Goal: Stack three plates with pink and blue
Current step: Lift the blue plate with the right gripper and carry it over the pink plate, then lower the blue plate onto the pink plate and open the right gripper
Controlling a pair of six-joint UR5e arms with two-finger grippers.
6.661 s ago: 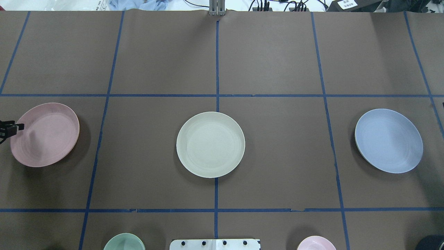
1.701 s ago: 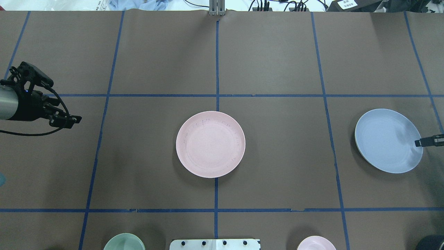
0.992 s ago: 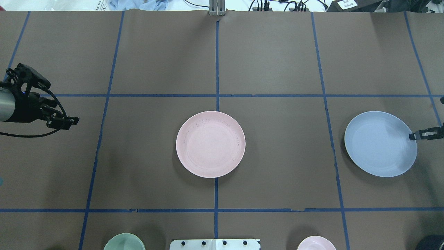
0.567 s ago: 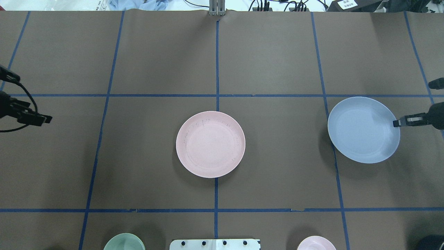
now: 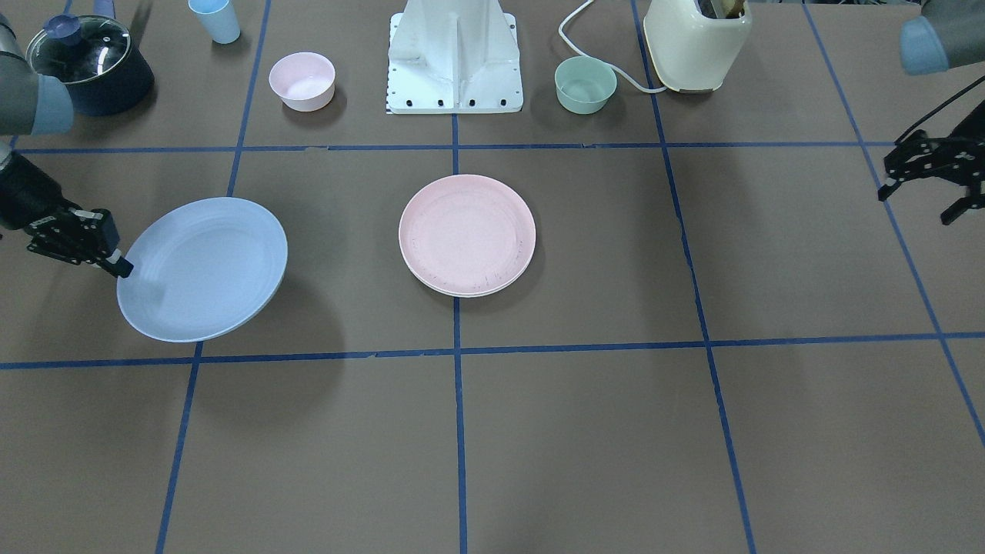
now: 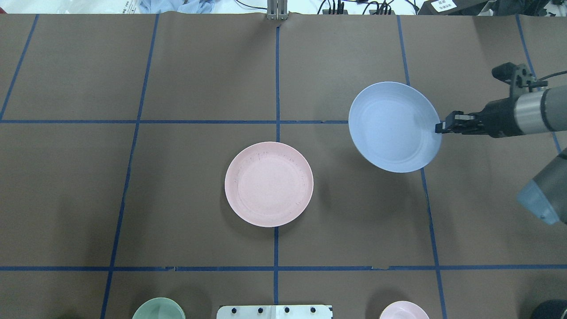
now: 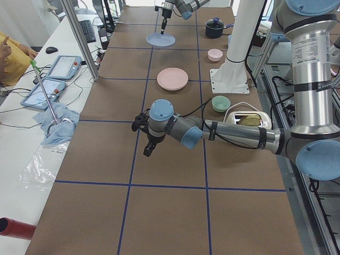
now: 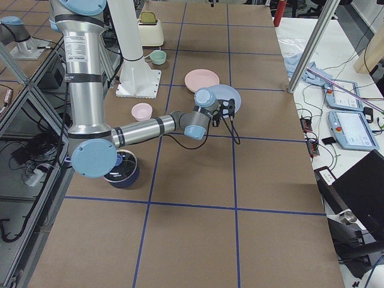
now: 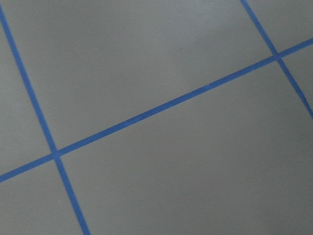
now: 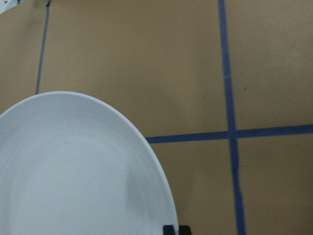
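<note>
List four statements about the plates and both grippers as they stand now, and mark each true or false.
1. The right gripper grips the blue plate by its rim. True.
2. The blue plate rests on the pink plate. False: it is held off to one side, apart from it.
3. The left gripper holds a plate. False: it is open and empty.
4. The pink plate lies on a cream plate. True: a cream rim shows beneath it.

Two robot arms: one gripping, one empty-handed.
The right arm reaches in almost level from the side, and the right gripper [image 6: 438,127] is pinched onto the rim of the blue plate [image 6: 392,126], holding it in the air. The left arm stretches outward, with the left gripper [image 5: 916,206] angled downward, its fingers apart and holding nothing.
</note>
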